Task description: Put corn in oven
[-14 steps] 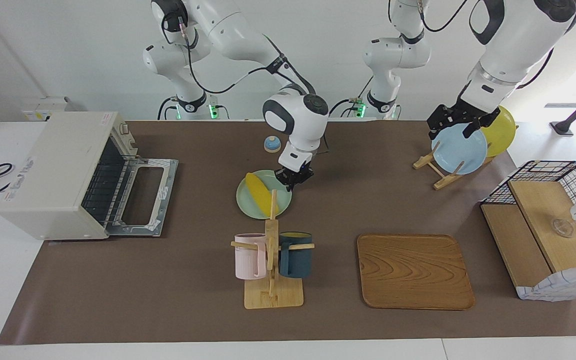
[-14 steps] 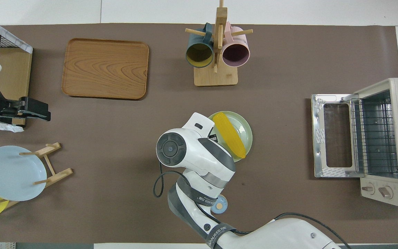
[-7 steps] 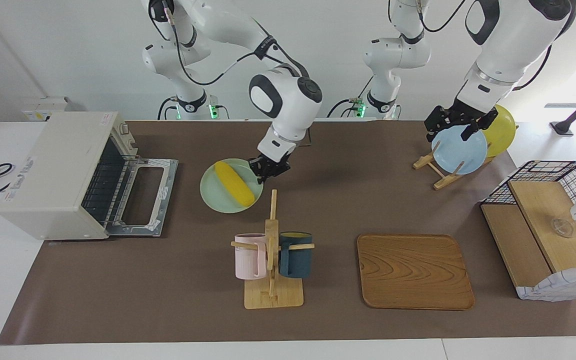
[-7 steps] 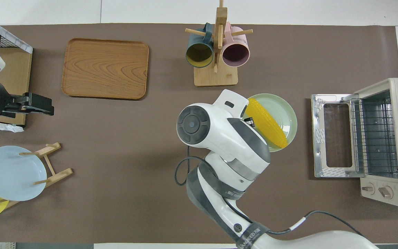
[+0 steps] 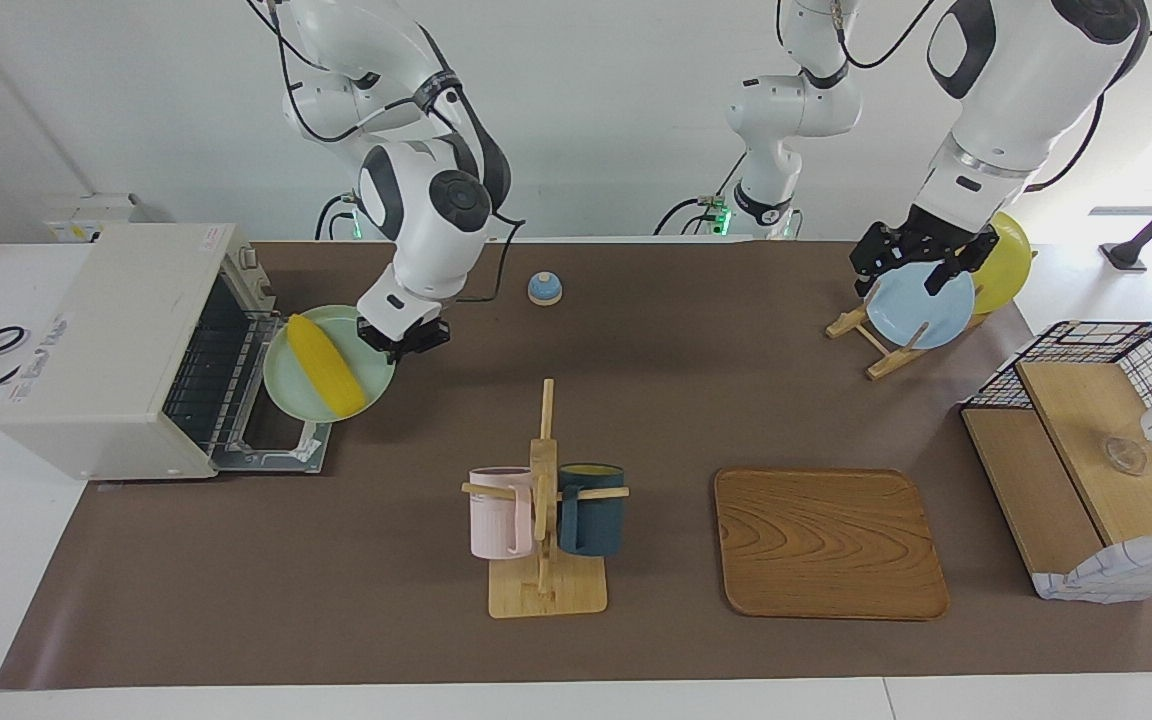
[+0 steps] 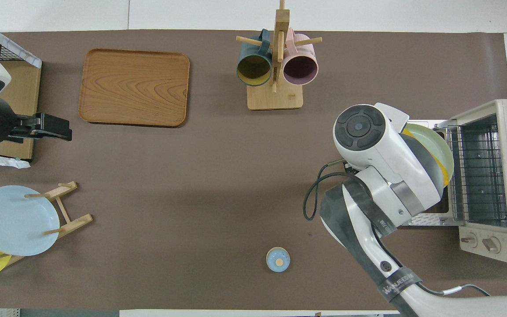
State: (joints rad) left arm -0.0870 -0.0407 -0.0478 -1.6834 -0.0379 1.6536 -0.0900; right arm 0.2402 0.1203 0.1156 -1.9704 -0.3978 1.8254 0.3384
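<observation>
The right arm's tool (image 5: 404, 338) is pinching the rim of a round mint-green plate (image 5: 301, 400), holding it in the air over the dropped door of the boxy off-white toaster oven (image 5: 126, 345), just short of the wire rack. On that plate, just beside the tool toward the oven, the bright yellow tapered corn cob (image 5: 324, 365) is lying loose. Its long axis is running slantwise across the plate, one end pointing toward the oven mouth and the robots, the other toward the plate's edge away from them; which end is the thin one I cannot tell. In the overhead view the arm is covering nearly all of it.

The cob looks light and stiff, with a bumpy skin, and being round it is likely to roll if the plate tips. Carrying it by the plate is sparing it any squeeze, but the plate needs keeping level; taken directly, the cob would be best gripped across its middle.

The left arm's tool (image 5: 921, 262) is waiting high up, off to the side of a pale blue plate (image 5: 921, 310) in a wooden rack, its fingers spread apart and holding nothing.
</observation>
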